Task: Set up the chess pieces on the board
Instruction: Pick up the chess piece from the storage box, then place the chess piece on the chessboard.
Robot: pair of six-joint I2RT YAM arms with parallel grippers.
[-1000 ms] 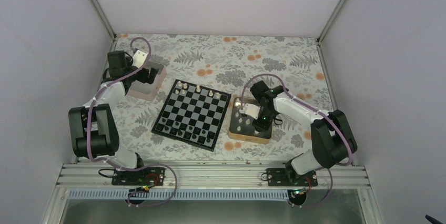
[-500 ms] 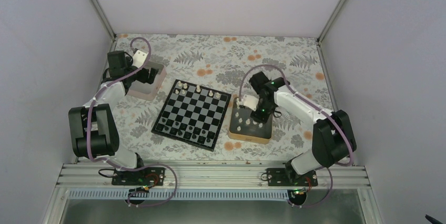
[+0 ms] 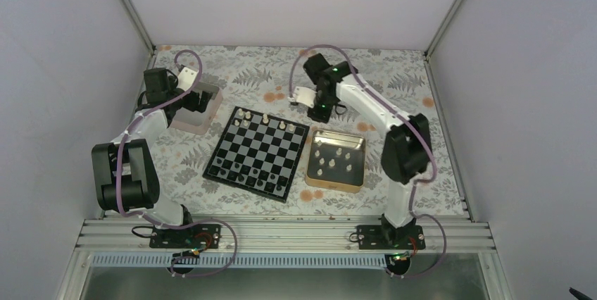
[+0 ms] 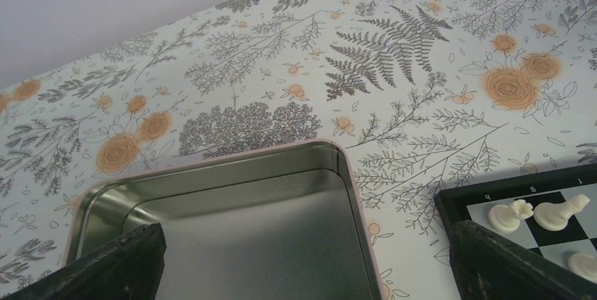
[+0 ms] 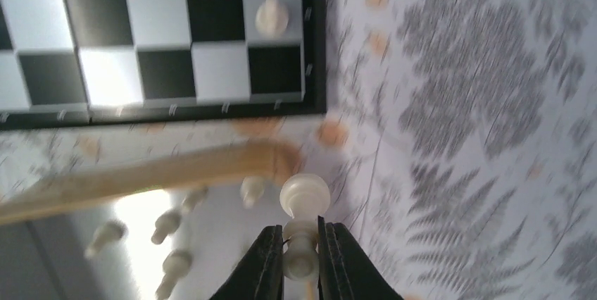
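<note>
Cream chess pieces [image 3: 265, 118] were mostly unplaced: few were set on the board [image 3: 257, 153], one was gripped by the right hand [image 5: 301, 256]; the left hand [image 4: 310, 261] was found open.

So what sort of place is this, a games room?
Probably a robot test cell, not a games room: plain white panels wall in the table, and the left arm and right arm are bolted to a metal rail facing the board.
</note>
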